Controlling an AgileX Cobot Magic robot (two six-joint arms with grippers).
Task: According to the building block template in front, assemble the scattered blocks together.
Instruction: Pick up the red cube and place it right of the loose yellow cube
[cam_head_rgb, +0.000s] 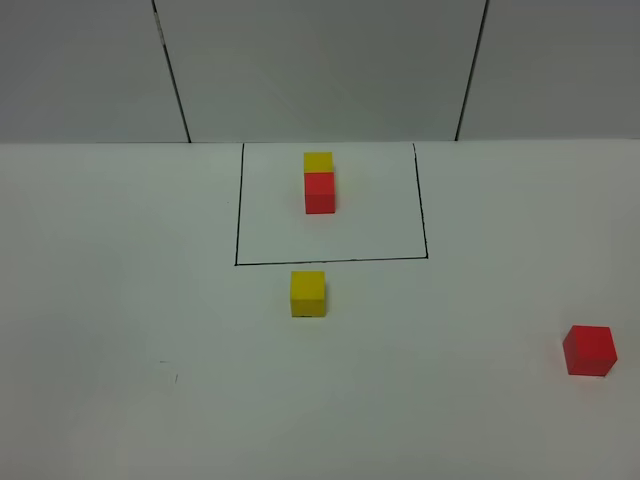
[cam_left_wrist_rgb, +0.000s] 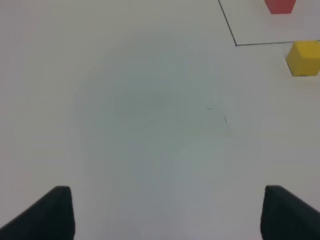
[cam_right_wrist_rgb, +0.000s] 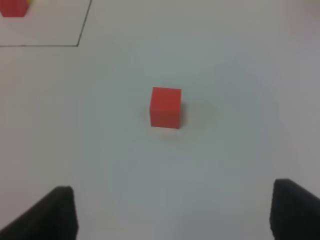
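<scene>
White tabletop (cam_head_rgb: 120, 400) holds it all: nearest, both claws hang spread and empty, the right gripper (cam_right_wrist_rgb: 171, 187) looking down on the loose red cube (cam_right_wrist_rgb: 165, 107), seemingly lined up for a pick, the left gripper (cam_left_wrist_rgb: 166, 190) over bare surface. Farther, the loose yellow cube (cam_head_rgb: 308, 293) sits just outside the black frame (cam_head_rgb: 330, 261); inside it, the template pair (cam_head_rgb: 319, 182) shows yellow touching red, the layout to copy.

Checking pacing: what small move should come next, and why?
Probably lower the right hand onto the loose red cube: it sits ahead of that open hand, apart from the loose yellow cube, while the template pair shows red touching yellow.
</scene>
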